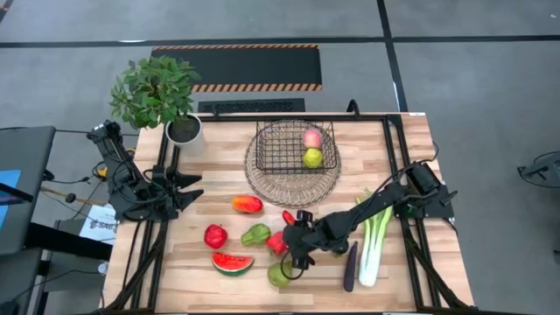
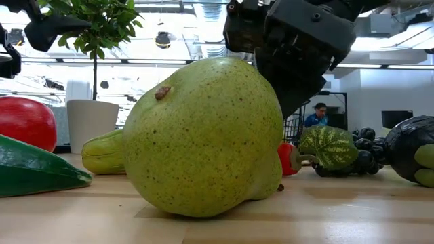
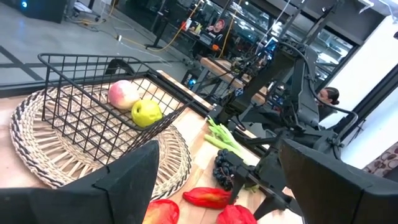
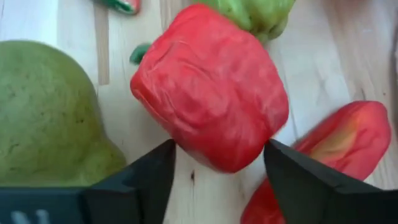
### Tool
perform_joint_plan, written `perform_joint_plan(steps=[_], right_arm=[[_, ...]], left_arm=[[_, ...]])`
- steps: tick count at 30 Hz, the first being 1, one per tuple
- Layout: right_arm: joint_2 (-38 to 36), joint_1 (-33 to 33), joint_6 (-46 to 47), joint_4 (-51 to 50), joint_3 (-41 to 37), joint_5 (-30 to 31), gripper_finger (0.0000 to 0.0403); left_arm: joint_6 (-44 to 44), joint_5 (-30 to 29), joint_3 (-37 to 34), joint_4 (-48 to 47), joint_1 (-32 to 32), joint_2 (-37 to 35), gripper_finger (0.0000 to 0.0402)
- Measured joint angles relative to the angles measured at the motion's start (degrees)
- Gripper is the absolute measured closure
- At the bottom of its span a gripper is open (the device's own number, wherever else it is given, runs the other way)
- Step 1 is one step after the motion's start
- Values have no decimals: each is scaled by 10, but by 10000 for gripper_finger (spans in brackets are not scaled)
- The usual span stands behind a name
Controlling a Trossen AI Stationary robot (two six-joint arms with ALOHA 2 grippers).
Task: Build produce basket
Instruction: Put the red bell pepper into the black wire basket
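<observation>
While the blocky, wrinkled red pepper (image 4: 211,87) sits on the wooden counter (image 1: 420,280) between the right gripper's (image 1: 293,256) parted jaws, ungrasped, it looks light and slightly soft; its broad flanks suit gripping. Beside them lies a speckled green pear (image 4: 46,112). The left gripper (image 1: 188,191) waits released, well apart.

Premises: a robotics laboratory or test workshop, not a home. A wooden table (image 1: 262,262) stands on a grey concrete floor (image 1: 490,96) marked with a black mat edged in hazard stripes (image 1: 236,66). Two dark robot arms are fixed to a black metal frame (image 1: 394,157) at the table's sides. Beyond it – ceiling lights (image 2: 163,39), hanging cables (image 3: 168,28), further benches and rigs, and a seated person (image 2: 317,114) at a workstation. A potted plant (image 1: 157,92) is the only decoration.
</observation>
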Motion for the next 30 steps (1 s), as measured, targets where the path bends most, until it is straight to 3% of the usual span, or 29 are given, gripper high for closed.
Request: perform_joint_plan(steps=[7, 14, 18, 22, 26, 30], right_arm=[[0, -2, -14, -1, 0, 0, 216], [0, -2, -24, -7, 0, -7, 236], [1, -2, -30, -54, 20, -18, 208], [1, -4, -44, -128, 64, -19, 148], [1, -9, -104, -159, 105, -22, 90], [1, -18, -182, -159, 144, -11, 60]], left_arm=[[2, 0, 0, 0, 0, 0, 86], [1, 0, 0, 0, 0, 0, 86], [1, 0, 0, 0, 0, 0, 86], [1, 0, 0, 0, 0, 0, 86], [1, -3, 0, 0, 0, 0, 86], [1, -3, 0, 0, 0, 0, 86]])
